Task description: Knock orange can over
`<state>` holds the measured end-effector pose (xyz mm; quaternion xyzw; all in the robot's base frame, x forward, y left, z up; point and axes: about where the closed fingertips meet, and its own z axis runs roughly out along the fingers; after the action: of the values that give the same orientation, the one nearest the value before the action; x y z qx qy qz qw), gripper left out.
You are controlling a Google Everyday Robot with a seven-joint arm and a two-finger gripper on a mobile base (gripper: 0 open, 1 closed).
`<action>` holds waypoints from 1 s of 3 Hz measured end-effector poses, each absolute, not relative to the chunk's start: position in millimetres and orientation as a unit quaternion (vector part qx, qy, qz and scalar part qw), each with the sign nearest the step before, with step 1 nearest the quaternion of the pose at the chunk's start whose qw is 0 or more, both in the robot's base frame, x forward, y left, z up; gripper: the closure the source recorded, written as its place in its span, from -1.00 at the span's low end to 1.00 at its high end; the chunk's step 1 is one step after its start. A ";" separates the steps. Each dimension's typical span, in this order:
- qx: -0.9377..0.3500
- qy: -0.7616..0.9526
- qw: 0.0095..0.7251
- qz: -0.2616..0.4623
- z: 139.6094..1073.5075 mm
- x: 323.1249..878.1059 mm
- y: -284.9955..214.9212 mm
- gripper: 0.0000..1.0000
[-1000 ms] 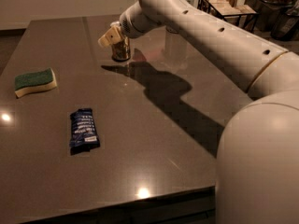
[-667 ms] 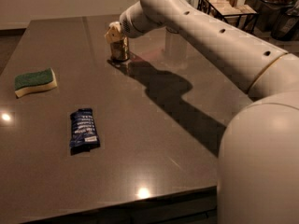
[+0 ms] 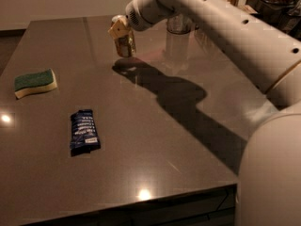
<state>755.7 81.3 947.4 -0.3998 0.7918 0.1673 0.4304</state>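
The orange can (image 3: pixel 125 46) is held just above the far middle of the dark table (image 3: pixel 155 140), its orange-gold body partly hidden. My gripper (image 3: pixel 118 28) is closed around the can's top, gripping it. The white arm (image 3: pixel 221 22) reaches in from the right.
A green and cream sponge (image 3: pixel 35 82) lies at the left. A dark blue snack packet (image 3: pixel 84 132) lies in the left middle. A silver metal tin (image 3: pixel 178 39) stands just right of the can. The table's front edge runs along the bottom. Clutter sits beyond the far right corner.
My gripper has shifted slightly right, closing on the can's top. The can is now lifted slightly off the table.
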 end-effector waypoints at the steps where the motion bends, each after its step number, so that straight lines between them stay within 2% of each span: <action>1: -0.475 0.778 0.389 0.135 962.2 719.5 70.5 1.00; 3: -0.630 0.739 0.233 0.058 944.7 641.4 50.9 1.00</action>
<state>641.4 50.9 944.7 -0.6299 0.7386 0.0578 0.2332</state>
